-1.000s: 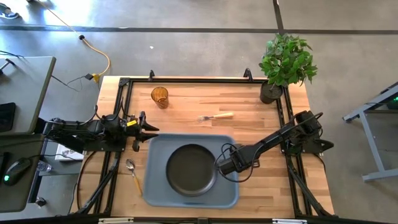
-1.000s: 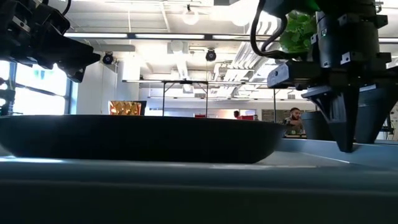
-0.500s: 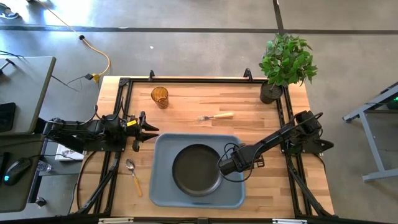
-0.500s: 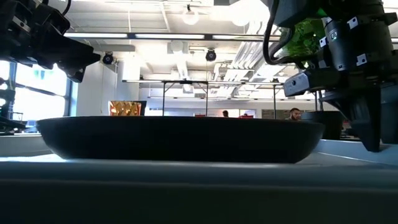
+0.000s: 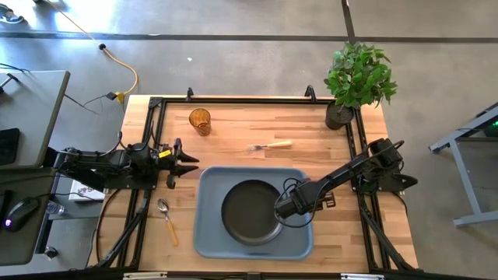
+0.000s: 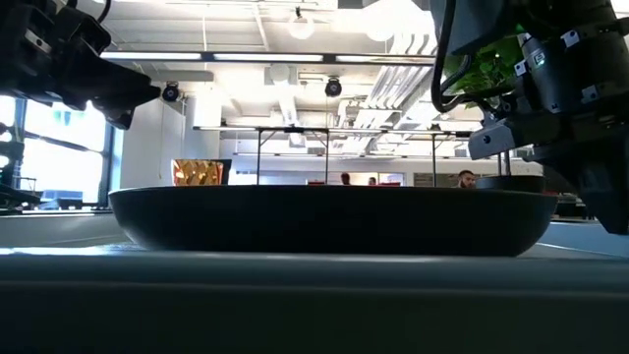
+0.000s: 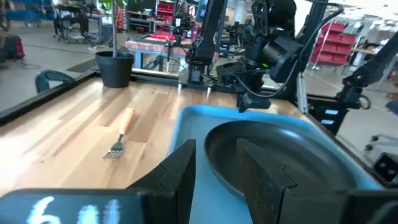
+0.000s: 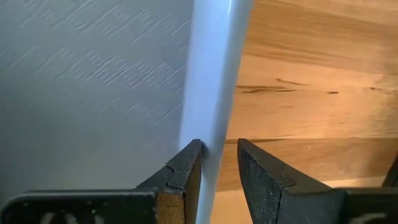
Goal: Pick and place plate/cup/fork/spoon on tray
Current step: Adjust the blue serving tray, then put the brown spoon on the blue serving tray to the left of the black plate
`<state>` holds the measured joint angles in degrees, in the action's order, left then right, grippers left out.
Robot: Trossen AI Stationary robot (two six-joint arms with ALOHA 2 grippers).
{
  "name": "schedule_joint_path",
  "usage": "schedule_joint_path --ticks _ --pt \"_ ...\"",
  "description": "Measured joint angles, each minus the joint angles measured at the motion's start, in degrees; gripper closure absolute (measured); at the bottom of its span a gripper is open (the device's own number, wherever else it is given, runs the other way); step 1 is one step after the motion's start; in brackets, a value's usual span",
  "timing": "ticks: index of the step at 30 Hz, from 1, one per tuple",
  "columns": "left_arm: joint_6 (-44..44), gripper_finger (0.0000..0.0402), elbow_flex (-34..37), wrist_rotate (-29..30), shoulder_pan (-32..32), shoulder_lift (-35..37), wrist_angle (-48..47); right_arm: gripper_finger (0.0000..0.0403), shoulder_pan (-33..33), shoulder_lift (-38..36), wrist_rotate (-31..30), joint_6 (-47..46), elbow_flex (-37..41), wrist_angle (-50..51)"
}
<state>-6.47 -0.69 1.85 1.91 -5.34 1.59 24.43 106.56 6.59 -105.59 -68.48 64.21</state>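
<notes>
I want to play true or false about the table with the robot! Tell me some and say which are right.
1. The plate sits on the tray. True.
2. The cup is on the tray. False: it stands on the bare wood, far from the tray.
3. The right hand is at the tray's rim. True.
4. The spoon lies on the plate. False: it lies on the table beside the tray.
5. The fork lies on the table. True.

Matte black plate point(image 5: 250, 211) on smooth plastic-looking tray point(image 5: 208, 233); wooden table point(image 5: 249, 124).
</notes>
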Motion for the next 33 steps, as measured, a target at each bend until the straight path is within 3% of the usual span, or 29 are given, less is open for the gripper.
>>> schedule_joint_path --ticks 7,14,22,33 --pt "-6.2 0.0296 0.0 1.6 0.0 0.0 3.5 0.0308 0.0 0.0 -2.9 0.6 -4.2 2.0" --pt "-22.8 0.0296 0.0 7.6 0.0 0.0 11.2 0.0308 0.0 0.0 -8.0 0.5 -11.3 9.4" --pt "-23.8 0.0296 0.0 8.8 0.0 0.0 16.5 0.0308 -0.9 0.0 -22.0 2.4 -20.2 14.5" --pt "-32.1 0.0296 -3.3 13.5 0.0 -0.4 13.3 0.0308 -4.5 0.0 -28.6 17.4 -29.2 24.5"
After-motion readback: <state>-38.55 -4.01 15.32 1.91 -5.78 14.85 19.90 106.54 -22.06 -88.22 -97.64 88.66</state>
